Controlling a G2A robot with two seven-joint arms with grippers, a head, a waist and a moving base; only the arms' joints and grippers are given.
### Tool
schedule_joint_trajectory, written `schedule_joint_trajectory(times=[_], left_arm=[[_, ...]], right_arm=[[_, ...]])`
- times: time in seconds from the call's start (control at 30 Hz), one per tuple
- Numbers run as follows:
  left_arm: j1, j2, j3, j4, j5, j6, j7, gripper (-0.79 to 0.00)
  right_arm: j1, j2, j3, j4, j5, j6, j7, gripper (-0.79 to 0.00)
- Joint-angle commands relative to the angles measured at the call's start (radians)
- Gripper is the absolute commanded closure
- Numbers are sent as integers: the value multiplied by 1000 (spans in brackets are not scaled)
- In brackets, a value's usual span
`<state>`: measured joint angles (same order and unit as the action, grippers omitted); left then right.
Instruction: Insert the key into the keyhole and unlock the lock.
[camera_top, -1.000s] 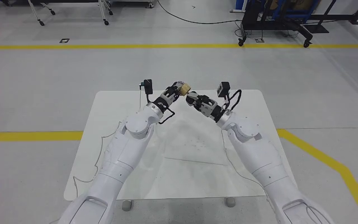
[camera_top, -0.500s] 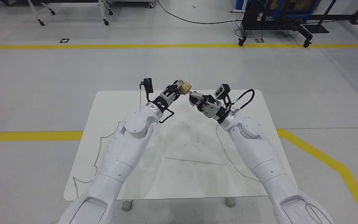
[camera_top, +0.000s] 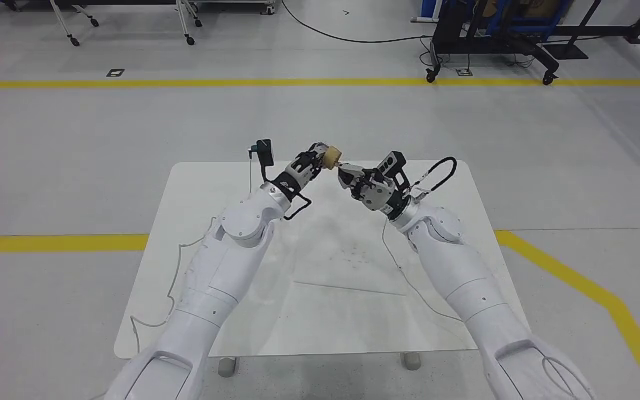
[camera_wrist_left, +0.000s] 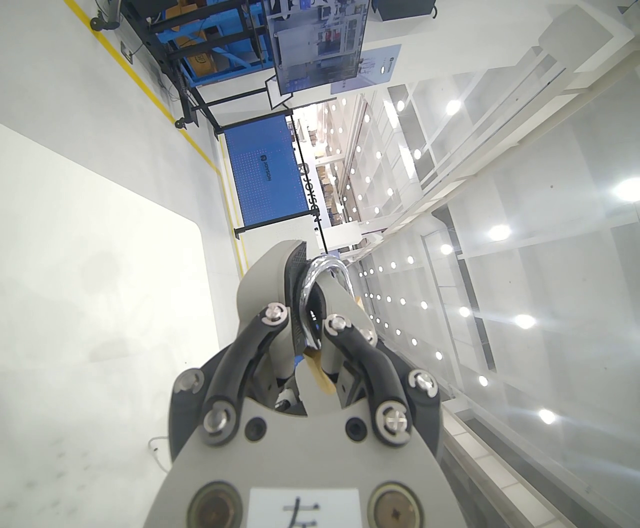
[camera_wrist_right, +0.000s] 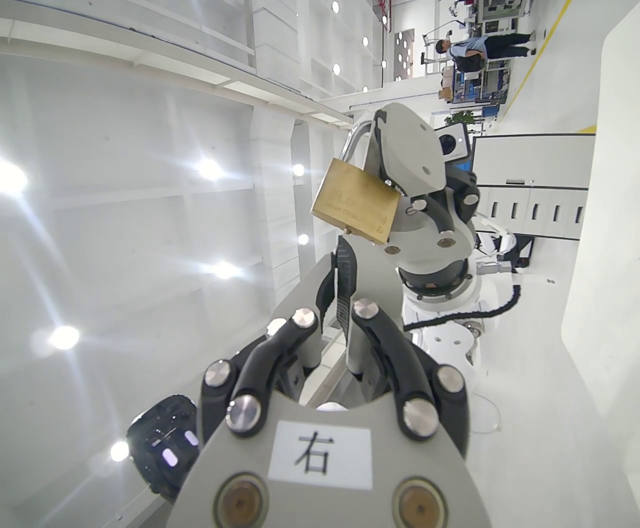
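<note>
A brass padlock (camera_top: 329, 156) hangs above the far middle of the white table (camera_top: 330, 280), held by its silver shackle (camera_wrist_left: 326, 274) in my left gripper (camera_top: 318, 160), which is shut on it. From the right wrist view the lock body (camera_wrist_right: 356, 200) faces my right gripper (camera_wrist_right: 343, 252), keyhole end toward it. My right gripper (camera_top: 346, 178) is shut just below that end. A small metal stub (camera_wrist_right: 348, 231) juts from the lock's bottom at my fingertips; the rest of the key is hidden between the pads.
Both grippers meet in the air over the table's far edge. Thin cables (camera_top: 400, 270) trail along the right arm onto the tabletop. Yellow floor lines (camera_top: 120, 83) and wheeled racks (camera_top: 500, 45) lie beyond the table.
My right wrist has rolled, its camera swinging round, and the right gripper has edged slightly right and up. The left arm has held the lock almost still.
</note>
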<state>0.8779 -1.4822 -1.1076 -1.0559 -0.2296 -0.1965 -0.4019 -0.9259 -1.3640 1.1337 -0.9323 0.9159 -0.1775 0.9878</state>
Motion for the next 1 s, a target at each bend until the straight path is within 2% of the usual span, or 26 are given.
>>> schedule_joint_trajectory(times=[0.0,0.37,0.43,0.7,0.73,0.83,0.97], left_arm=[[0,0,0,0,0,0,0,0],[0,0,0,0,0,0,0,0],[0,0,0,0,0,0,0,0],[0,0,0,0,0,0,0,0],[0,0,0,0,0,0,0,0],[0,0,0,0,0,0,0,0],[0,0,0,0,0,0,0,0]], right_arm=[[4,-3,-2,11,12,7,7,0],[19,-10,-7,38,-18,0,-22,0],[19,-11,-7,34,-25,-4,-28,-83],[15,-13,0,25,-27,-3,-30,-58],[14,-14,1,24,-27,-1,-28,-28],[16,-15,1,28,-23,8,-29,0],[19,-21,2,42,18,30,0,0]])
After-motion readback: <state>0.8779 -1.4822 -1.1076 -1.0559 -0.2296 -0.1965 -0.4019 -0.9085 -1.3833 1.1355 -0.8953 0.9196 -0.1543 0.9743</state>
